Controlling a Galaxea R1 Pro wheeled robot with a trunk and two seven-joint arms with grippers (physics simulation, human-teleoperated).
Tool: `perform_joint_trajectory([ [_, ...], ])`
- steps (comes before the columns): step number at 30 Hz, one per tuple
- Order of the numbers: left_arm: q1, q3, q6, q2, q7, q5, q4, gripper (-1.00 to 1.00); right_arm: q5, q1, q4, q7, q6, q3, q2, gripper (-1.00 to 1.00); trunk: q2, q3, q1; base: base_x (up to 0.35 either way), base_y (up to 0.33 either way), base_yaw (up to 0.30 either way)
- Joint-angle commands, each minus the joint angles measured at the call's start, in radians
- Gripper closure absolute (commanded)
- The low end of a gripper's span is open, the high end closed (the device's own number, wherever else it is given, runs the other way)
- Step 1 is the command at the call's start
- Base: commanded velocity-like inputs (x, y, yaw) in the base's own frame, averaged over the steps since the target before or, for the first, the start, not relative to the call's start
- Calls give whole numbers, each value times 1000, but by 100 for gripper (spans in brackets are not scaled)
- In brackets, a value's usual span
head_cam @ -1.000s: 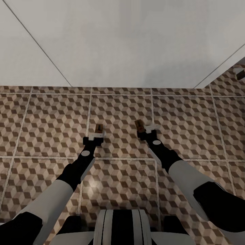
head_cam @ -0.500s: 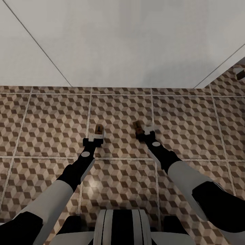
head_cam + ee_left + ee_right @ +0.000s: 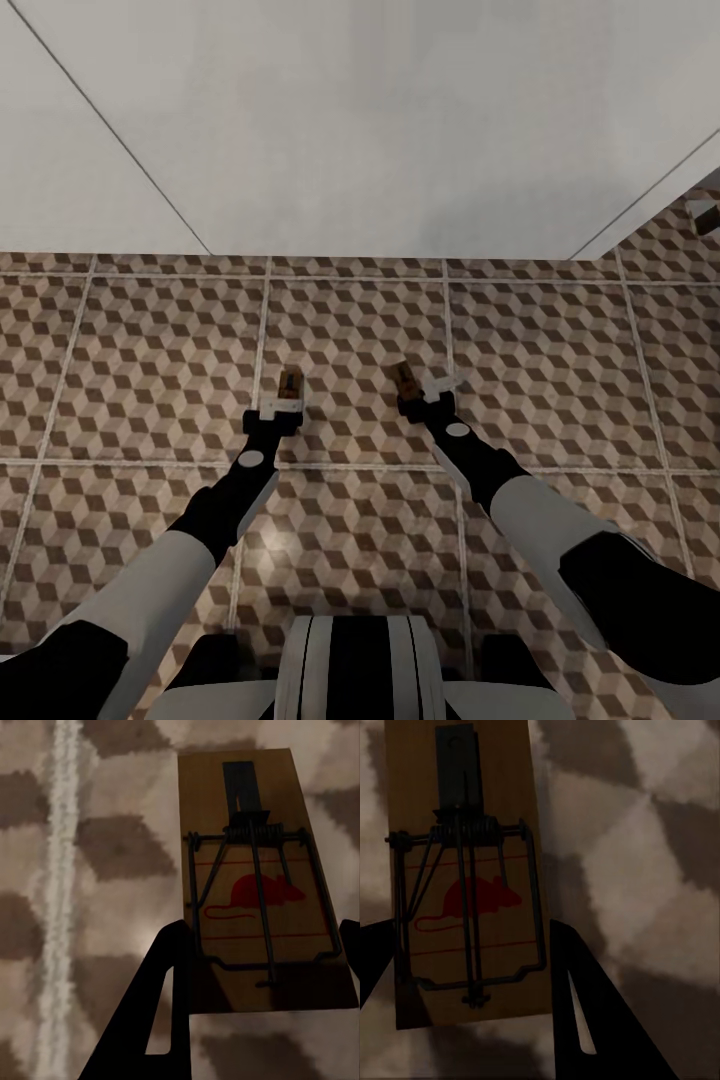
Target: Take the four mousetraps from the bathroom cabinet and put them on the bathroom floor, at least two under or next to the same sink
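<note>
wooden left mousetrap [image 3: 290,383] was pinched in my left gripper [image 3: 280,402], right mousetrap [image 3: 405,377] pinched in my right gripper [image 3: 428,393]; both pointed lengthwise away from me, low over the bathroom floor [image 3: 150,350].

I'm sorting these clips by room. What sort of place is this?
Probably a bathroom or another tiled indoor room: a cube-patterned tiled floor with pale grout runs up to a plain white surface. Each end effector, left and right, holds a mousetrap low over it.
</note>
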Motion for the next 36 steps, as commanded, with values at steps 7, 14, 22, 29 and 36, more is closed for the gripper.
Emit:
perform_joint_trajectory([
  [7,-1,-6,-12,-1,9,9,9,100,-14,-1,17,3,-19,8,0,100,0,0,0,0,0,0],
  [14,-1,-6,-12,-3,9,9,8,100,-14,-1,41,8,-46,8,0,100,0,0,0,2,0,0],
  [22,-1,-6,-12,-4,9,9,8,100,-14,-1,48,8,-49,8,0,100,0,0,0,122,0,0],
  [29,-1,-6,-12,-4,9,9,8,100,-14,-1,54,8,-49,8,0,100,0,0,0,164,0,0],
  [36,-1,-6,-12,-4,9,9,9,100,-14,-1,54,8,-49,8,0,100,0,0,0,88,0,0],
])
